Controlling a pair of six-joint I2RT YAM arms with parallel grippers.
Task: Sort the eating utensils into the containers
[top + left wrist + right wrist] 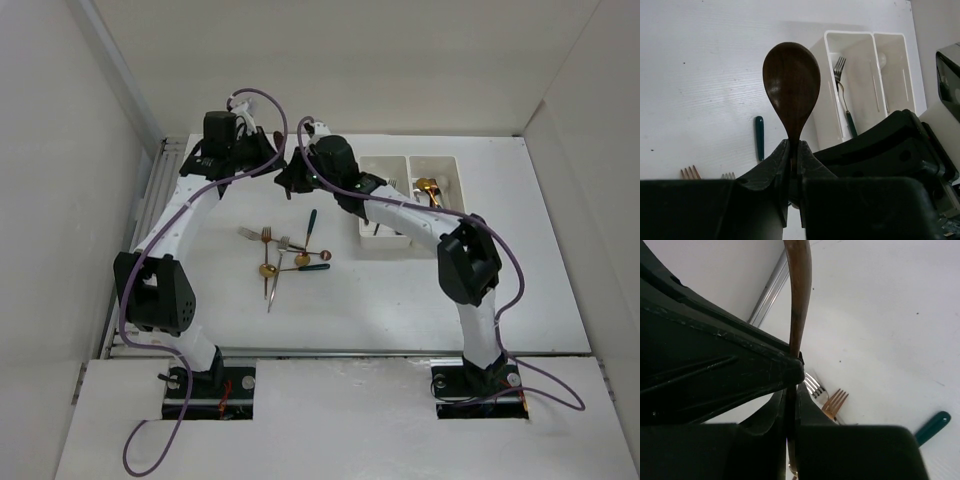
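Above table (400, 310), one spoon (791, 85), two bins (408, 165)

Three cameras are covering one counter (400, 310).
The top view is looking down from behind the near edge; both wrist views are peering close past their own jaws, sharing the brown spoon (791, 85) and a copper fork (836, 401).

Loose utensils (285, 255) lie on the table (400, 300), left of the two adjoining bins (408, 170).

Dark brown spoon (791, 87): bowl sticking out past my left pincer (794, 150), handle nipped in right pincer (792, 385). Loose utensils (268, 270) scattered on counter (380, 300); few in white bins (384, 158).
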